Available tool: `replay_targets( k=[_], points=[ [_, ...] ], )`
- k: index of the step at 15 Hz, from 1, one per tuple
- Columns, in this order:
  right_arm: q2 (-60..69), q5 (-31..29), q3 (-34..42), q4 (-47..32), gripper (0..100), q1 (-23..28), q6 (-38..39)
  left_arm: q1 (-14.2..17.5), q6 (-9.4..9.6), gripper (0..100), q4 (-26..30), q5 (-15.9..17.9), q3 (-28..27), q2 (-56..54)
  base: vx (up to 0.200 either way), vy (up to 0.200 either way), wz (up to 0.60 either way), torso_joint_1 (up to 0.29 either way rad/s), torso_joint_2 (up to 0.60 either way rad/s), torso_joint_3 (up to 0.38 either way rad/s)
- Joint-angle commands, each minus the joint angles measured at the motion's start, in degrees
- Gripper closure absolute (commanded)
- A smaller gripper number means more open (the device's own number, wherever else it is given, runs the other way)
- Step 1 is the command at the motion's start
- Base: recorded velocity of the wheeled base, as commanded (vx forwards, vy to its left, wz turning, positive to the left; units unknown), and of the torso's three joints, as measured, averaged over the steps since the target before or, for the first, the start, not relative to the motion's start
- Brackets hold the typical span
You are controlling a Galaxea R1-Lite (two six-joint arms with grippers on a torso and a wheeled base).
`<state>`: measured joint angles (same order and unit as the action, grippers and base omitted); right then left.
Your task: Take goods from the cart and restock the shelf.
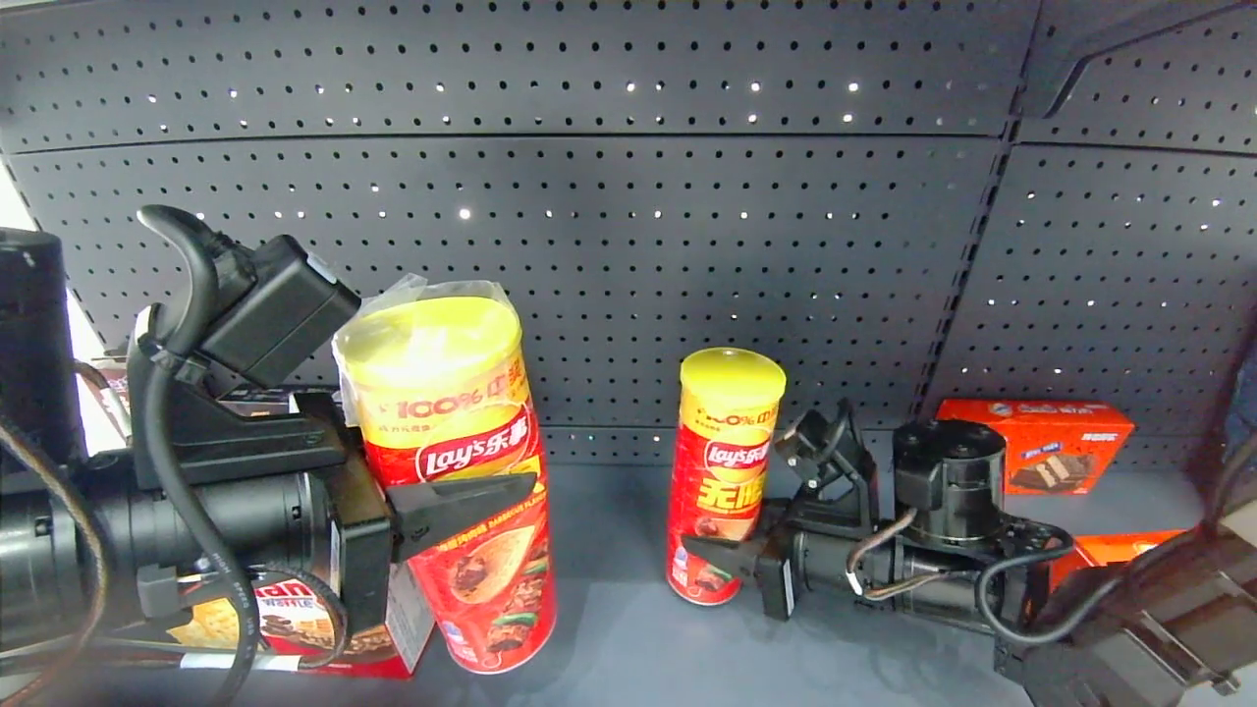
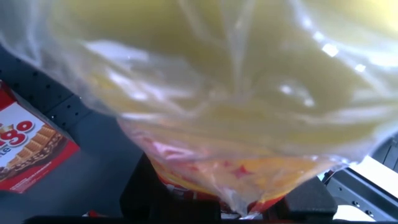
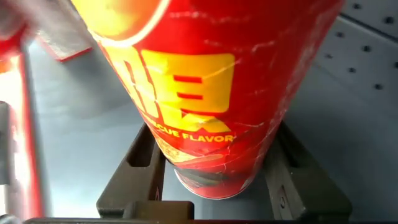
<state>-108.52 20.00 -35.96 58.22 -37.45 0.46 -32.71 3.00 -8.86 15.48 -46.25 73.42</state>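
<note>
— What does the head camera give you that the wrist cameras don't?
— Both cans at once. The left gripper (image 1: 466,496) is clamped on the left chip can (image 1: 447,422), with one black finger across its front at mid-height. That can leans a little, and its yellow lid sits under loose clear wrap. The right gripper (image 1: 725,558) grasps the right chip can (image 1: 725,452) low down, and that one stands upright on the shelf (image 1: 628,619).
— And the wrists?
— The left wrist sees the wrapped lid up close, plus a wafer box (image 2: 28,149) standing up on the grey shelf. The right wrist shows fingers (image 3: 134,171) against each side of the red can.
— Does the left can's base touch the shelf?
— Cannot tell.
— Surroundings?
— There's a dark pegboard back panel (image 1: 628,196), with light through a few holes. An orange-red box (image 1: 1041,442) sits at the back right, and a second orange box (image 1: 1120,545) is partly hidden behind the right arm. The left arm covers much of a red snack box (image 1: 295,628) just beside the left can.
</note>
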Motion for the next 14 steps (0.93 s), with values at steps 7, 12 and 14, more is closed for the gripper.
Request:
replay_targets(
  k=[7, 12, 14],
  points=[
    [10.79, -13.76, 9.16, 0.49, 100, -9.13, 1.73, 0.01, -0.01, 100, 0.07, -0.72, 0.02, -0.04, 0.0, 0.0, 0.0, 0.0, 0.0, 0.0],
    [15.01, -14.64, 15.92, 0.58, 100, -10.71, 2.0, 0.01, -0.01, 100, 0.16, -1.07, 0.02, 0.14, 0.0, 0.0, 0.0, 0.0, 0.0, 0.0],
    [15.36, -14.64, 17.33, 0.66, 100, -10.71, 2.26, 0.01, -0.01, 100, 0.16, -1.33, 0.02, 0.23, 0.0, 0.0, 0.0, 0.0, 0.0, 0.0]
  ],
)
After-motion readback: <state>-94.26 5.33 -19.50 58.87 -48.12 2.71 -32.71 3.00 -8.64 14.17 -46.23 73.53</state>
